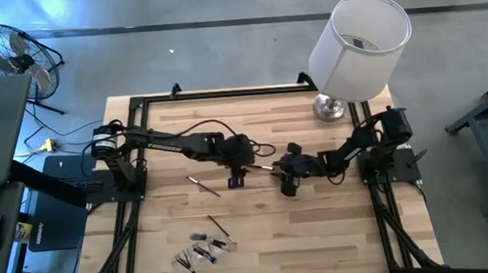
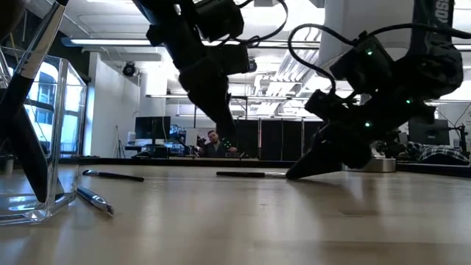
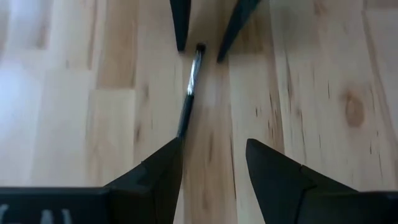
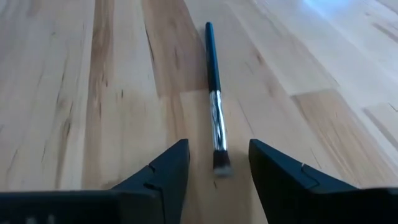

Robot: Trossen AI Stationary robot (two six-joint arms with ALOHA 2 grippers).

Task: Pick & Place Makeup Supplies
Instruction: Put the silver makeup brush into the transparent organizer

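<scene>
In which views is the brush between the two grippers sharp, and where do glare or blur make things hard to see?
Right wrist view: the brush is sharp, its tip slightly soft near the fingers. Left wrist view: it is softer, wood grain clear. Low view: bright ceiling lights wash the background, arms are dark silhouettes, the clear holder up close is blurred. High view: even light, brushes too small for detail.

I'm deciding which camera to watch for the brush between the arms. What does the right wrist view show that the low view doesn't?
Only the right wrist view: the brush's silver ferrule and bristle tip lying between the open right gripper's fingers. Only the low view: a clear holder with brushes, two more brushes on the table, a person behind. Both: that brush flat on the wooden table.
</scene>
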